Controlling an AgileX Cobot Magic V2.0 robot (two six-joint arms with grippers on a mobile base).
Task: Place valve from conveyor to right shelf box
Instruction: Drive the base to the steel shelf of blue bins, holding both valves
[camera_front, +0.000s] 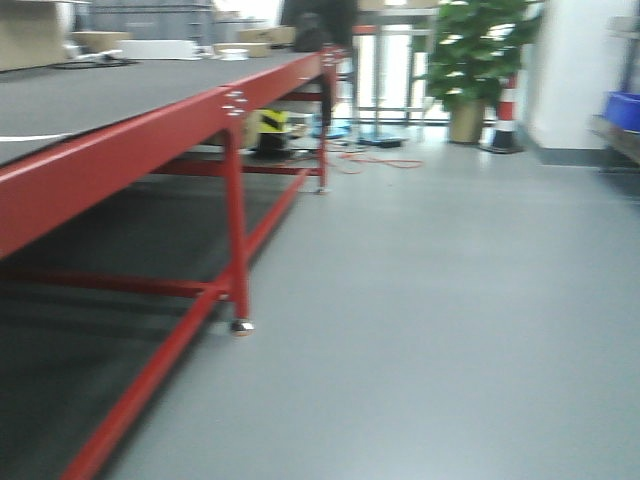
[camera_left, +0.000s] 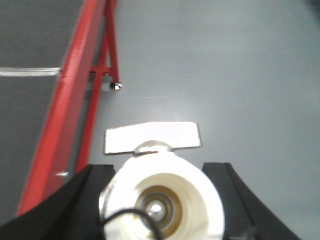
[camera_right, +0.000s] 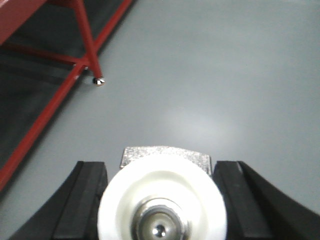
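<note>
Though the front view was blurred, it showed the conveyor (camera_front: 120, 95) running along the left, its dark grey belt carried on a red frame (camera_front: 130, 150) above the grey floor (camera_front: 430, 320). No valve could be made out on the belt. Far off stood a potted plant (camera_front: 480, 50) and a striped cone (camera_front: 503, 115). At the right edge a blue box (camera_front: 622, 108) sat on a shelf (camera_front: 612, 135), well apart from the conveyor. The left gripper (camera_left: 160, 172) had its black fingers (camera_left: 90, 195) pressed against both sides of the left valve (camera_left: 162, 200), a white round body with a metal ball at its centre, held over the floor just beside the red frame. A flat pale plate (camera_left: 152, 137) showed past it. The right gripper (camera_right: 160, 167) was likewise clamped on the right valve (camera_right: 160, 200), white with a shiny metal core, above bare floor and farther from the frame's leg (camera_right: 87, 40).
</note>
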